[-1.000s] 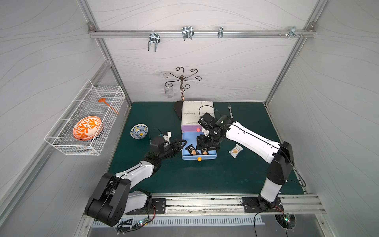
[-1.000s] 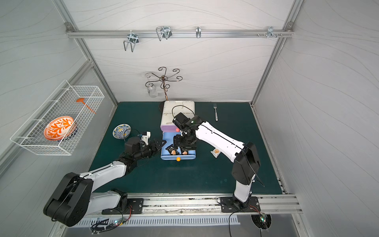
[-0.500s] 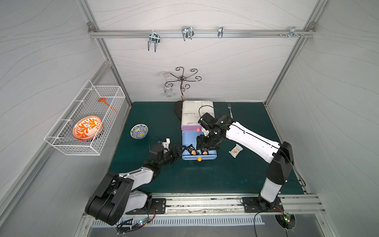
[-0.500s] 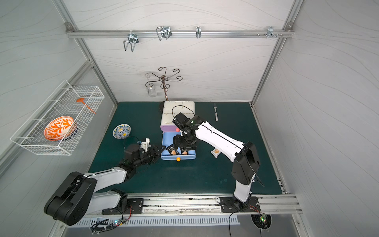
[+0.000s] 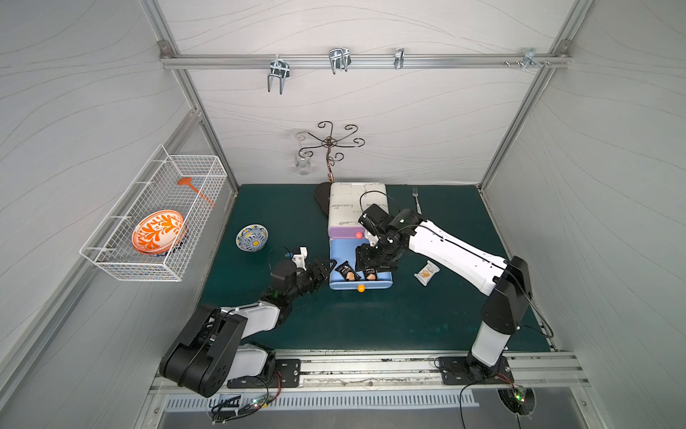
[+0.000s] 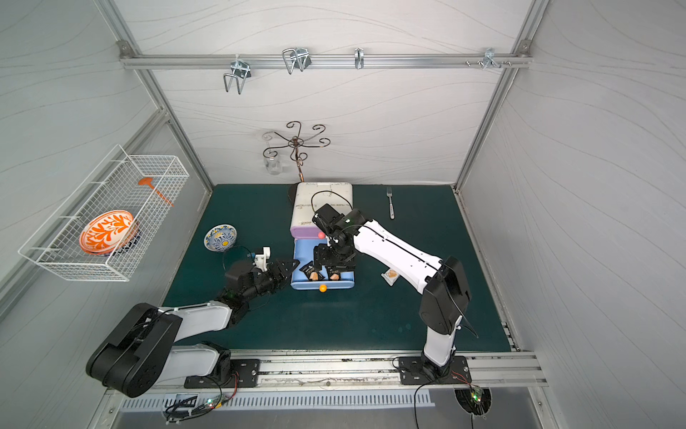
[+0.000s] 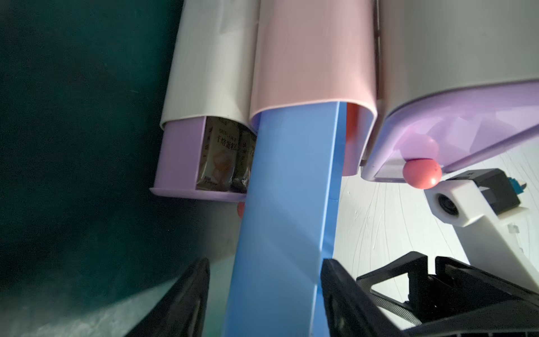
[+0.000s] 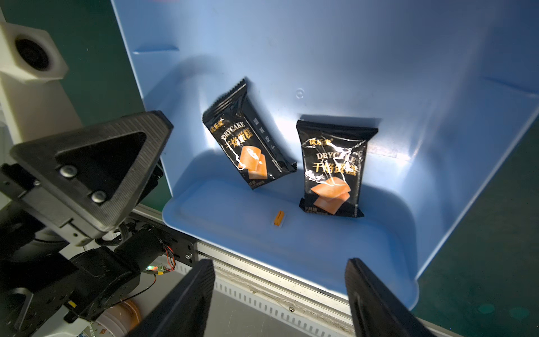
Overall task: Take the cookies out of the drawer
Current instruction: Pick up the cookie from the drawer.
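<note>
Two black cookies (image 8: pixel 248 140) mid-frame in drawer (image 8: pixel 320 58): look light, slippery film, pinch across middle. Right gripper (image 8: pixel 278 262) wide, empty. Left gripper (image 7: pixel 265 262) straddles drawer wall, clamp unclear.

Both top views: right gripper (image 5: pixel 373 264) overhangs the blue drawer (image 5: pixel 382 285), hiding much of its floor and the upper end of one of the cookies (image 5: pixel 370 275). Left wrist view: the drawer's side wall blocks most of the cookies in the part-open purple drawer (image 7: pixel 178 157). Jaws cropped by both wrist frames.
</note>
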Motion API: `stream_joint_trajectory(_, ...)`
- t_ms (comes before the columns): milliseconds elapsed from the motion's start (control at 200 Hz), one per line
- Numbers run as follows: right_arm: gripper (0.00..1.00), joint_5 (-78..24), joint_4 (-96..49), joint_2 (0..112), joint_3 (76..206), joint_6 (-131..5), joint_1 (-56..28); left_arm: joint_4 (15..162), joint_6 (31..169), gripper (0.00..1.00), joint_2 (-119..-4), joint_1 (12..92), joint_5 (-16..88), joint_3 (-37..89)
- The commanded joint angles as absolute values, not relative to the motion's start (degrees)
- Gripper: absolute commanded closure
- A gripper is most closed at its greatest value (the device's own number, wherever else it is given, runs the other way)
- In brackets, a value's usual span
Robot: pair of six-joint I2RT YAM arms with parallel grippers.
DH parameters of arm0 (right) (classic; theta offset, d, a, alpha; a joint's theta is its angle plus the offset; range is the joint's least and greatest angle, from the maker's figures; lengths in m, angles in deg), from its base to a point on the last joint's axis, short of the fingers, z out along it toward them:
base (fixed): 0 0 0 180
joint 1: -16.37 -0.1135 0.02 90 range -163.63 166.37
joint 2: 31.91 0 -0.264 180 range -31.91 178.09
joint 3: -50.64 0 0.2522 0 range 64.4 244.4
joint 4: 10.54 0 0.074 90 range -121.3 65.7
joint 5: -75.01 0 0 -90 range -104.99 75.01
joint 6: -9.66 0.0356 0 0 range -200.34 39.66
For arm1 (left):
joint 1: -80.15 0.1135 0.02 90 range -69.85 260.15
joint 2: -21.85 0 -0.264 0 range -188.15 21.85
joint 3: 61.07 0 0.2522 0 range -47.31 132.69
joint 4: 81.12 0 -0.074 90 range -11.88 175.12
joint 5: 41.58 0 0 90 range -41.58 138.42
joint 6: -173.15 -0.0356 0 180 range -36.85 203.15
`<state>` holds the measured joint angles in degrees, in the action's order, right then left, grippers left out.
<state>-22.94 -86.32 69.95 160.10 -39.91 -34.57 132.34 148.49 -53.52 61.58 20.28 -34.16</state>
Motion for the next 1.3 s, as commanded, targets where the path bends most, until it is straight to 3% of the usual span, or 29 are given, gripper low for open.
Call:
stream_joint_trajectory(0,0.25,-23.1,-86.7,70.4,160.5,-40.8,-34.9,136.3,148.4,0.4,-53.6,61.3,19.6,-32.2)
stream_joint_trajectory(235,0.25,-22.6,-87.6,71.5,160.9,-40.4,-34.9,133.9,147.1,0.51,-52.9,61.3,19.2,-30.8)
stream_joint_trajectory(655,0.24,-19.6,-90.0,73.7,162.7,-39.3,-34.7,131.9,146.2,0.6,-52.7,61.4,19.4,-28.9)
stream_joint_trajectory(1295,0.23,-6.3,-95.4,80.3,169.5,-40.5,-36.0,129.0,145.1,0.63,-51.8,61.4,19.5,-27.9)
